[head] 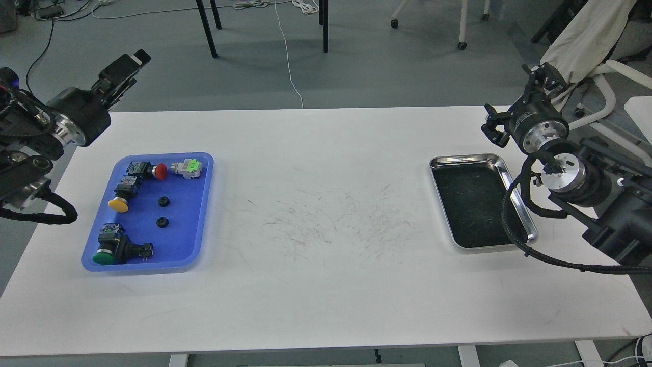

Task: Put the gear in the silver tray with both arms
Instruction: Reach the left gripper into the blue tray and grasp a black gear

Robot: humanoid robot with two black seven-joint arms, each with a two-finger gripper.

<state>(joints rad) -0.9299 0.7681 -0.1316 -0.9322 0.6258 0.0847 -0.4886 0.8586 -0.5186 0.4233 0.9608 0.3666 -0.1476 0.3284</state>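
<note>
Two small black gears [163,202] [162,222] lie in the middle of a blue plastic tray [186,224] at the table's left. The silver tray [466,159] sits at the right with nothing on its dark scratched bottom. My left gripper [127,62] is raised beyond the table's far-left corner, pointing up and right, well apart from the gears and holding nothing; its fingers cannot be told apart. My right gripper [517,102] hovers just past the silver tray's far right corner, claw fingers spread and empty.
The blue tray also holds push-button switches with red [160,172], yellow [118,205] and green [103,258] caps and a grey-green connector [187,168]. My right arm's cable [509,224] hangs over the silver tray's right rim. Chair legs stand beyond the table's far edge.
</note>
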